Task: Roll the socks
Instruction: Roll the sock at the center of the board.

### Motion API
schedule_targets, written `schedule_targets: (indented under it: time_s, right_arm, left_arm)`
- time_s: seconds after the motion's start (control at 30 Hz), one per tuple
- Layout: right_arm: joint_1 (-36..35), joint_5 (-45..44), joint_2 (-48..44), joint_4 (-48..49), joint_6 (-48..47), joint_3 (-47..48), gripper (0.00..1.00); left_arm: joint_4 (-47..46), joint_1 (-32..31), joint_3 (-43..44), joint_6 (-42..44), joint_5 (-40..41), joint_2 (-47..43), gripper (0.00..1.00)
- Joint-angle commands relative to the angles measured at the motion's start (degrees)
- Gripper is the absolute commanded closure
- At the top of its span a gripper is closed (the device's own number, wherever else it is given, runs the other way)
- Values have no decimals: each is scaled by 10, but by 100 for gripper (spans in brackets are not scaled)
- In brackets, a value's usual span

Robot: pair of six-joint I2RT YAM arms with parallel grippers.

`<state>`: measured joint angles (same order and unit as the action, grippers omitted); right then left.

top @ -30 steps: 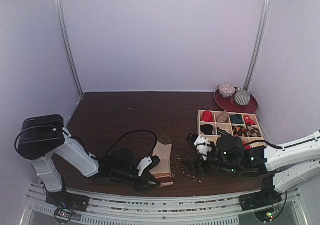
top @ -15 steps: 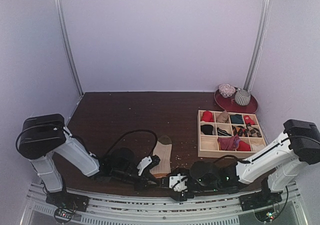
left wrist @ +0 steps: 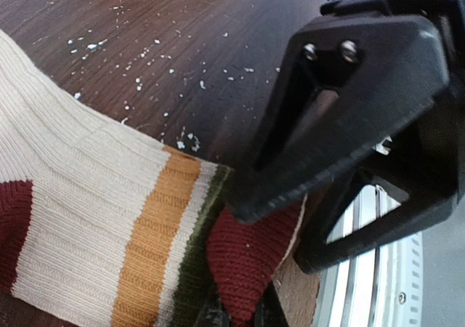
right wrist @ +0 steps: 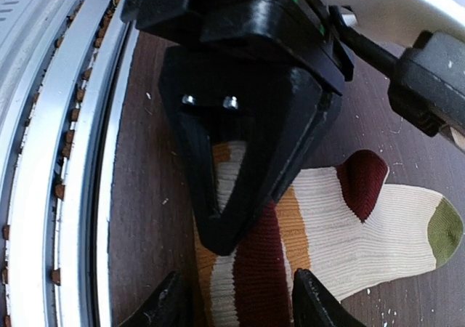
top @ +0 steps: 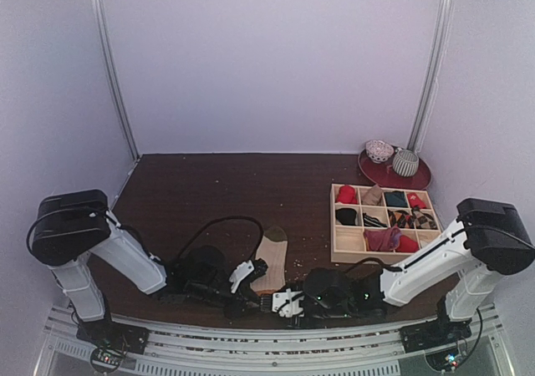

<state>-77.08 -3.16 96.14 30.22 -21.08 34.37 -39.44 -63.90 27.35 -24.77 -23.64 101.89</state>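
Maroon cuff ribbing was pinched in the closed left hand (right wrist: 218,225) at the table's (top: 209,192) near edge; the right hand (right wrist: 240,301), fingers spread and holding nothing, straddled the same cuff. From both, the striped sock (top: 270,259) stretched lengthwise away toward the far side, toe farthest

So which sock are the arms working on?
On the dark brown wooden table, look at the near edge, left of the pale wooden compartment tray. The long cream ribbed sock lies outstretched there; unlike the tray's small rolled bundles, it has an orange stripe, dark red heel and olive-green toe.
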Motion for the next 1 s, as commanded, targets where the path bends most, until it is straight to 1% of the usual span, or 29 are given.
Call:
schedule_targets:
  time_s: [0.0,0.1,0.23,0.33,0.37,0.43,0.5,0.53,0.63,0.7,0.77,0.87,0.9,0.97]
  right_arm:
    - [14,-10,18,-30,21,8,53]
    - [22,6,41,-54,35,21,60]
    - [23,29,48,-59,49,27,72]
    - [32,59,46,-72,81,36,88]
    - [41,82,47,-84,99,44,91]
    - [58,129,45,-96,147,50,93]
    - [73,168,44,-95,207,48,93]
    - [84,202,46,-94,239,47,94]
    - [132,305,71,-94,356,51,94]
    - [154,348,93,-109,422,55,94]
    - [164,384,105,-111,463,54,94]
    - [177,434,121,-103,515,57,94]
    - [184,446,126,-102,531,59,94]
    - [195,458,132,-117,532,68,94]
  left_arm:
    - [134,3,-21,18,5,13,100]
    - [140,3,-19,24,3,10,100]
    - [144,3,-14,31,1,16,100]
    - [140,3,-16,29,5,14,100]
    - [141,3,-18,29,16,5,100]
    - [141,3,-27,33,41,-28,82]
    - [142,3,-41,47,76,-89,72]
    - [144,3,-49,57,103,-124,59]
    - [143,-3,-67,106,139,-252,44]
    - [125,-20,-77,153,165,-309,40]
    - [94,-44,-88,202,191,-332,39]
    - [31,-50,-100,242,176,-307,39]
    - [11,-51,-102,248,167,-288,39]
    - [-26,-53,-101,254,147,-240,39]
